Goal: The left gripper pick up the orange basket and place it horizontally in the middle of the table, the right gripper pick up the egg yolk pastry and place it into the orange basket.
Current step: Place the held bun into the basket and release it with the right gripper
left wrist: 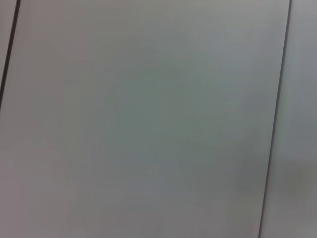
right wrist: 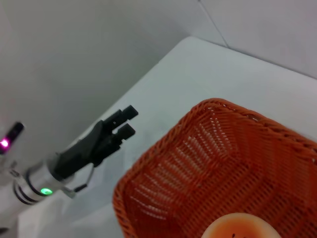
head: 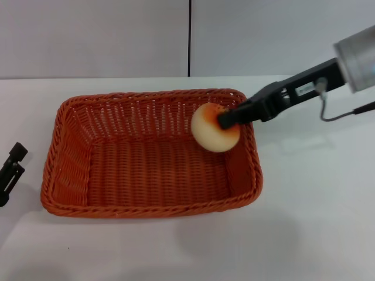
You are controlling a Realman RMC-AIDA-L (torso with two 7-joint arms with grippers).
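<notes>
Head view has the orange basket [head: 149, 158] sitting flat on the white table [head: 316, 222], long side running left to right, pretty much in the middle. The right gripper [head: 225, 121] reaches in from the right over the basket's right end, black fingers pinched on the egg yolk pastry [head: 214, 129]. That pastry is a round bun, pale cream on most of what you can see, orange-brown patch up where the fingers grab it. It hangs above the inside of the basket near the far right corner, and I can't really say whether it's touching the weave or not. Over at the left edge of the same view the left gripper [head: 12, 167] sits low over the left part of the table, well apart from the basket, holding nothing; in the right wrist view that same left gripper [right wrist: 124, 121] shows up just off the basket's [right wrist: 218, 163] corner with its two black fingers a bit apart, green light glowing on the arm behind it. A sliver of the pastry [right wrist: 237, 225] peeks in at the edge of that picture. Left wrist view is just a plain grey wall with a couple of dark seams, nothing else to see
</notes>
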